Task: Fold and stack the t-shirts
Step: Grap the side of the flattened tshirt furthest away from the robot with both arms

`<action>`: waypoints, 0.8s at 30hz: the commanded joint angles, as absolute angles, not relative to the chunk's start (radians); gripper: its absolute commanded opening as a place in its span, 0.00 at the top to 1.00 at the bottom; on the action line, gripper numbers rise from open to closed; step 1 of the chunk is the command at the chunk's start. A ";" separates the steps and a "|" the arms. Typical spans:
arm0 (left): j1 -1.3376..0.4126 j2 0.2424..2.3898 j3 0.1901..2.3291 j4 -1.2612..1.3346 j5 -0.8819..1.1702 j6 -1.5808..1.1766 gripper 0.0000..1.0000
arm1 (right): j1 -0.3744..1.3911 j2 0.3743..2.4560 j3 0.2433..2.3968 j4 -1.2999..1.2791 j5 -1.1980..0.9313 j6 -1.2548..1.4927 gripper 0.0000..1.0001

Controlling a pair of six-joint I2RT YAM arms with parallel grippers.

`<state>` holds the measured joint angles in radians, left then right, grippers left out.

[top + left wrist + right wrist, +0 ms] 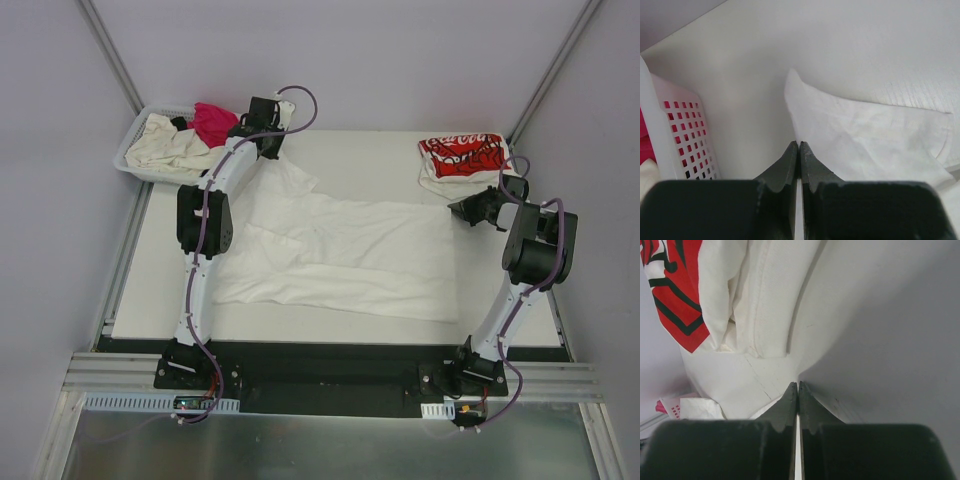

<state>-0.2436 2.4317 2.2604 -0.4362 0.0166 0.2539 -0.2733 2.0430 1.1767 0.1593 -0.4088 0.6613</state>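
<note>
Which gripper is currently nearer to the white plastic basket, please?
The left. The left gripper sits close beside the basket, at an edge of the white shirt; the right gripper is across the table, by the red-print shirt.

Soft, matt white cloth, creased throughout, makes up the large t-shirt [340,255], which lies on a smooth, matt white counter [380,150]. The folded printed t-shirt [462,155] is the same dull cloth, its red print flat and unglossed. The slotted basket [685,135] is white plastic with a faint sheen. The left pincer [798,150] and right pincer [798,390] look like matt black plastic, slightly grainy.
</note>
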 commanded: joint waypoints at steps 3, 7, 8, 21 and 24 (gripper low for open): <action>-0.253 2.349 2.255 -0.410 -0.021 0.264 1.00 | -0.282 1.996 1.218 0.135 -0.410 0.646 0.99; -0.252 2.341 2.246 -0.410 -0.021 0.261 1.00 | -0.282 1.988 1.219 0.133 -0.414 0.649 0.99; -0.253 2.338 2.244 -0.410 -0.021 0.262 1.00 | -0.282 1.982 1.220 0.133 -0.413 0.649 0.99; -0.252 2.281 2.174 -0.403 -0.043 0.261 1.00 | -0.308 1.918 1.204 0.101 -0.416 0.627 0.99; -0.252 2.264 2.161 -0.402 -0.044 0.264 1.00 | -0.321 1.901 1.192 0.100 -0.419 0.621 0.99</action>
<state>-0.2436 2.3711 2.1769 -0.4236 -0.0143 0.2539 -0.2966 1.9759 1.1858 0.1001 -0.4103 0.6418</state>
